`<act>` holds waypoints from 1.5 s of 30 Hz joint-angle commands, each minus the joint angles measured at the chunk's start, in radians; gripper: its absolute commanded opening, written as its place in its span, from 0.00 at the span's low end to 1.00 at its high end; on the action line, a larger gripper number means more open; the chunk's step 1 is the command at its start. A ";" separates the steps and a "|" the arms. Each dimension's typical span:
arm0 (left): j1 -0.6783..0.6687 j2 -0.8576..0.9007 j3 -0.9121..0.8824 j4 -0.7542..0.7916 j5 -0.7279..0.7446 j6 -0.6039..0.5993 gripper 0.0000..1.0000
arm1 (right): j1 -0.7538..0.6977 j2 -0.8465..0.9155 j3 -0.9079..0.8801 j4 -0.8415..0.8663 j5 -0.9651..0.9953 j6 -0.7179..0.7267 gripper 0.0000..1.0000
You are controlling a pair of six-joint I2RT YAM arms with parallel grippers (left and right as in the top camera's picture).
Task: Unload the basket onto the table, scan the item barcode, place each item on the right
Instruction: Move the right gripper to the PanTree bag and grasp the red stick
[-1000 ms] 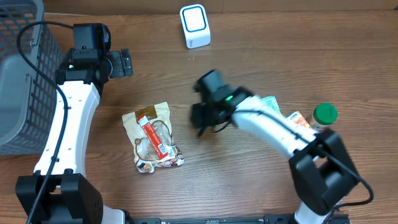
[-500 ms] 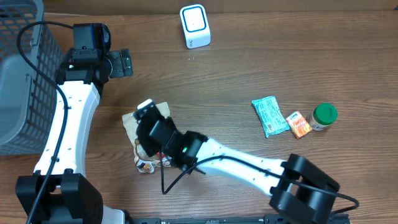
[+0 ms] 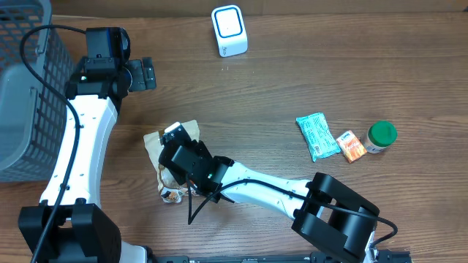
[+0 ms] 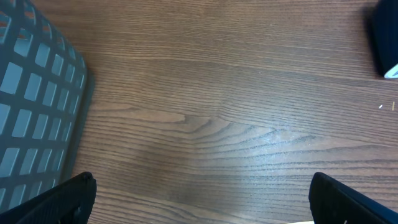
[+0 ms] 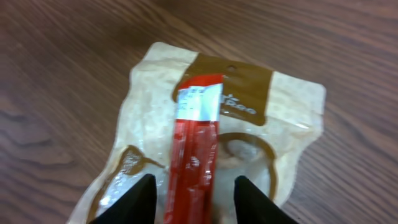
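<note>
Lying well apart from the pouch (image 5: 264, 127) are scanner (image 3: 229, 30), basket (image 3: 18, 44) and jar (image 3: 381, 136)

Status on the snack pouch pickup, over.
Left gripper jaws open, near basket. Right gripper jaws open, straddling snack pouch red strip. Nothing blocking.

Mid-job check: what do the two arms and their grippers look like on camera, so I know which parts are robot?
Both arms match: the left arm and right arm have white links with black joints and black bases. A thin black cable loops off the left one. The left gripper and right gripper have plain black fingers.
</note>
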 commanded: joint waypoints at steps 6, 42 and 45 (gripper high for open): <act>0.002 -0.001 0.002 0.002 -0.012 -0.006 1.00 | -0.002 0.041 0.016 0.018 -0.047 -0.004 0.39; 0.002 -0.001 0.002 0.002 -0.012 -0.006 1.00 | -0.011 0.058 0.016 0.019 -0.083 0.016 0.20; 0.002 -0.001 0.002 0.002 -0.012 -0.007 1.00 | -0.016 0.058 0.016 0.019 -0.084 0.040 0.18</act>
